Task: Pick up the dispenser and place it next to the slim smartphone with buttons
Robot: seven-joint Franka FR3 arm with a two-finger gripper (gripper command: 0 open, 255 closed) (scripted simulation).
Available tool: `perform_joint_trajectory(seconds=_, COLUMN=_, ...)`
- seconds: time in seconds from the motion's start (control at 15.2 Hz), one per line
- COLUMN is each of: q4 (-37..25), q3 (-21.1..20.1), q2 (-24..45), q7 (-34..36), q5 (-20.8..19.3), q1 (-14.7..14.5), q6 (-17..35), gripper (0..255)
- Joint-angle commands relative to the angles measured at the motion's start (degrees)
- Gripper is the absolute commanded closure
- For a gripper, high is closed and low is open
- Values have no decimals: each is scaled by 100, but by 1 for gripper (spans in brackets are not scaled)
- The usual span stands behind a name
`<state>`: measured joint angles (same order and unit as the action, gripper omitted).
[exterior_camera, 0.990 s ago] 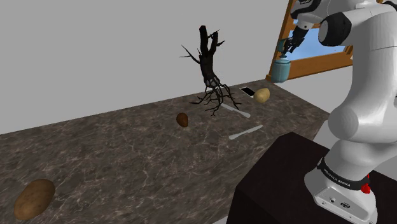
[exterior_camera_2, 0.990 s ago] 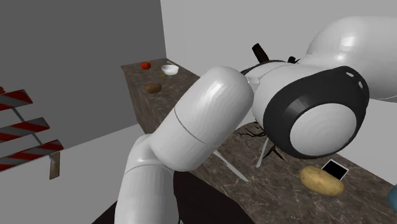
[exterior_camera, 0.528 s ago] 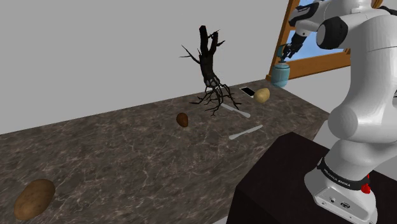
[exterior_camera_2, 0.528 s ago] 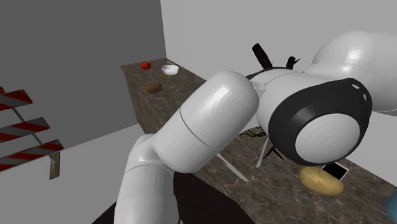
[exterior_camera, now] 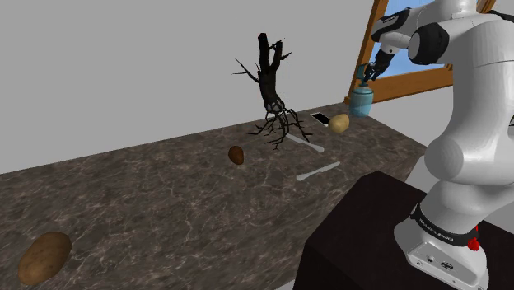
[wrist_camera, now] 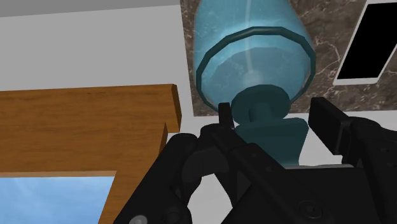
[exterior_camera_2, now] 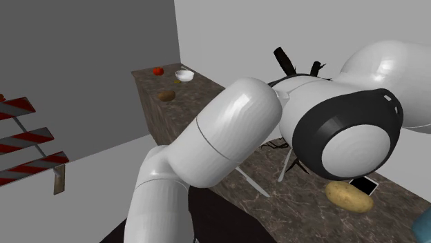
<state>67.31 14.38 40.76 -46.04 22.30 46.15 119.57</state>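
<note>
Dark marbled desk [exterior_camera: 165,206] runs right across the shoulder view. Down at seven o'clock, a big brown potato [exterior_camera: 43,257] sits near the edge. Mid-slab there's a small brown potato [exterior_camera: 236,155]. At two o'clock from it, a black branching root [exterior_camera: 272,99] stands with its tendrils spread on the stone. One white utensil [exterior_camera: 306,144] lies at the root's foot, and a second white utensil [exterior_camera: 317,171] at five o'clock. Further toward two o'clock is a pale potato [exterior_camera: 339,123], with the smartphone [exterior_camera: 320,119] just beside it at ten o'clock. In the second exterior view, the far end carries a red tomato [exterior_camera_2: 158,70], a white bowl [exterior_camera_2: 184,74] and a brown lump [exterior_camera_2: 166,95].
</note>
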Motion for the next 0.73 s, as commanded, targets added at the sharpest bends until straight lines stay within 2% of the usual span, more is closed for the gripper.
perform_joint_trajectory(seconds=0.0, q4=8, q3=0, q2=-6, q7=-2, q5=2, q1=-2, q6=13, gripper=255)
perform_joint_trajectory(seconds=0.2, q4=8, q3=0, q2=-6, q7=-2, q5=2, q1=-2, q6=13, gripper=255)
perform_joint_trajectory(seconds=0.26, q4=5, q3=0, q2=-5, q7=-2, q5=2, q1=-1, q6=11, gripper=0)
perform_joint_trajectory(seconds=0.66, q4=15, q3=20, q2=-120, q7=7, q5=-22, q1=1, q6=-94, gripper=0)
